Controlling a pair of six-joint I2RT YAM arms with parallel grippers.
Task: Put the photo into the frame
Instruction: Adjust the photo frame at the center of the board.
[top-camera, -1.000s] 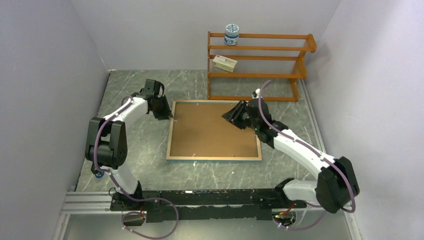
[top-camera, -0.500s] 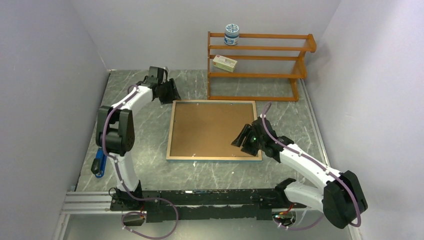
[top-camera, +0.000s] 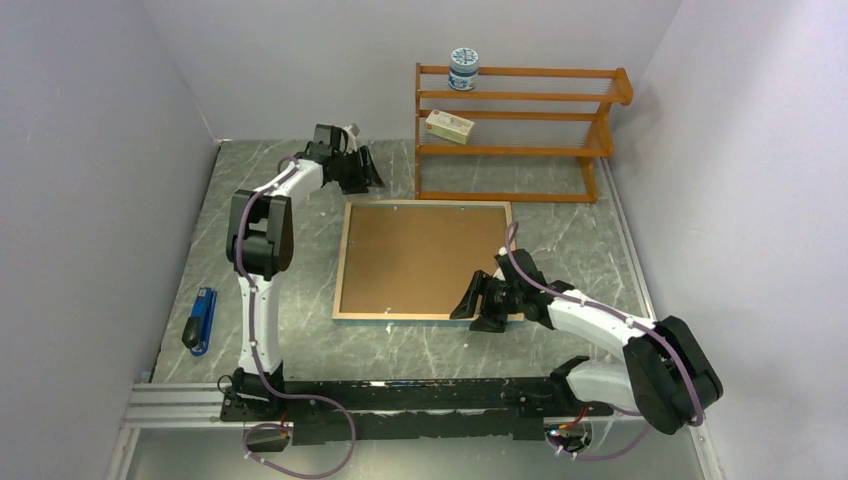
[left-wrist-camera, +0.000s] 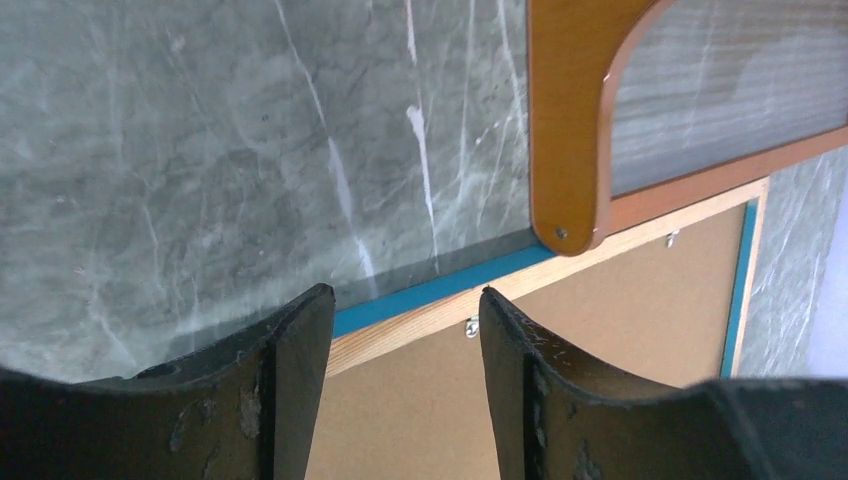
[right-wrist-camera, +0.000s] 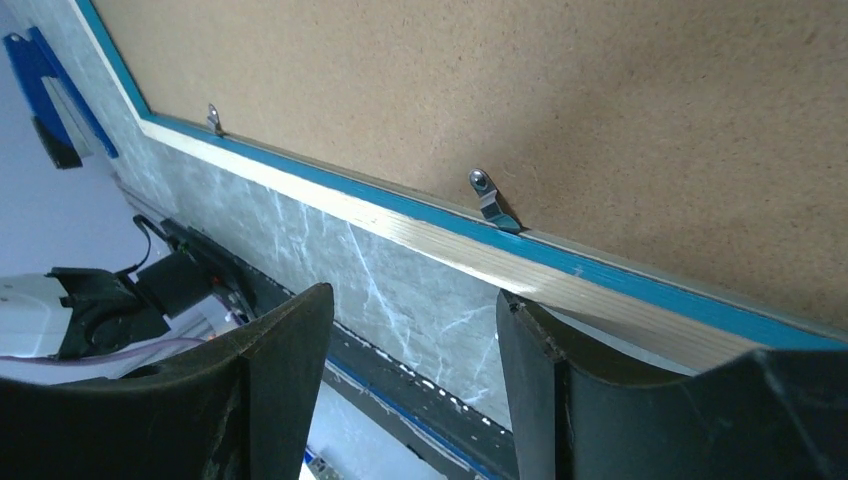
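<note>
The frame (top-camera: 340, 270) lies face down on the marble table, its wood rim and blue edge round a brown backing board (top-camera: 425, 255). The photo is hidden. My left gripper (top-camera: 372, 172) hovers open just behind the frame's back left corner. In the left wrist view the left gripper (left-wrist-camera: 405, 300) has the frame's blue and wood edge (left-wrist-camera: 430, 300) showing in its gap, apart from both fingers. My right gripper (top-camera: 465, 308) is open at the frame's near edge. In the right wrist view the right gripper (right-wrist-camera: 415, 300) sits below the rim (right-wrist-camera: 480, 255), near a metal clip (right-wrist-camera: 490, 205).
An orange-brown shelf rack (top-camera: 520, 130) stands at the back, holding a jar (top-camera: 463, 69) and a small box (top-camera: 449, 126); its foot (left-wrist-camera: 565, 130) is close to the left gripper. A blue tool (top-camera: 200, 320) lies at the table's left. Grey walls close in on both sides.
The left gripper swung back and right past the frame's back corner. The right gripper came from over the backing board to the near edge. Both jaws opened wider.
</note>
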